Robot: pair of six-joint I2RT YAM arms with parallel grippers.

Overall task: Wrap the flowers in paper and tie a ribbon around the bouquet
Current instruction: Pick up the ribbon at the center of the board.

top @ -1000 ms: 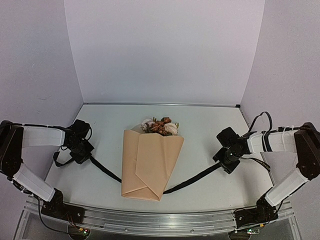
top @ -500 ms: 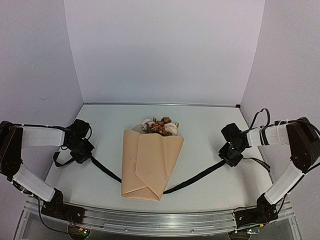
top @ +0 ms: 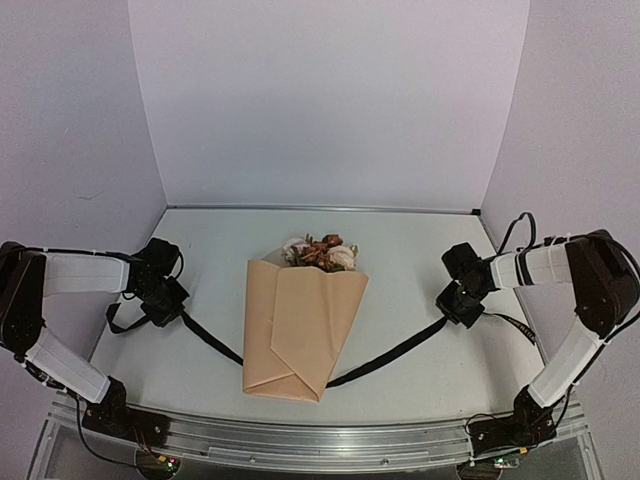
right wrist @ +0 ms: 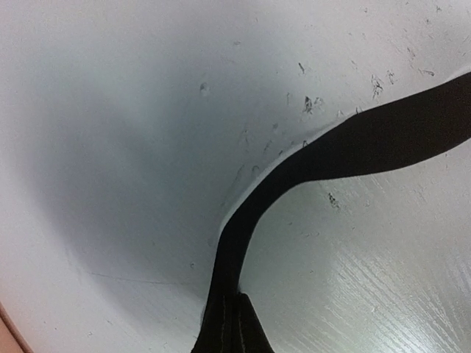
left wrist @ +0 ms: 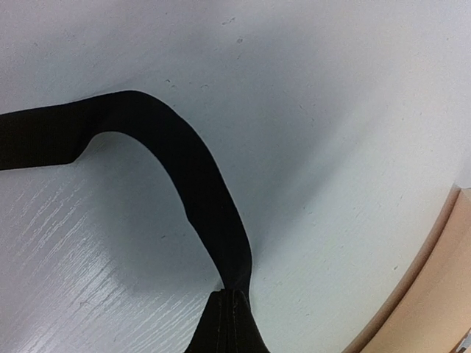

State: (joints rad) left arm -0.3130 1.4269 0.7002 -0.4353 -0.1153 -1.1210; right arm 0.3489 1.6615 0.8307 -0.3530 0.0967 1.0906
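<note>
The bouquet [top: 300, 325] lies mid-table: tan paper [top: 322, 310] folded into a cone, with cream and orange-brown flowers [top: 320, 252] showing at its far end. The black ribbon [top: 385, 357] passes under the cone's lower part and comes out on both sides. My left gripper [top: 172, 310] is shut on the ribbon's left part [left wrist: 199, 191], whose free end curls away across the table. My right gripper [top: 452, 312] is shut on the ribbon's right part [right wrist: 294, 184]. A strip of the paper's edge [left wrist: 434, 294] shows at the lower right of the left wrist view.
White walls close the table [top: 420, 250] at the back and on both sides. A metal rail [top: 320, 435] runs along the near edge. A black cable [top: 520, 325] loops beside the right arm.
My right gripper has closed on the ribbon's right part and shifted slightly toward the back right. The left arm and the bouquet have not moved.
</note>
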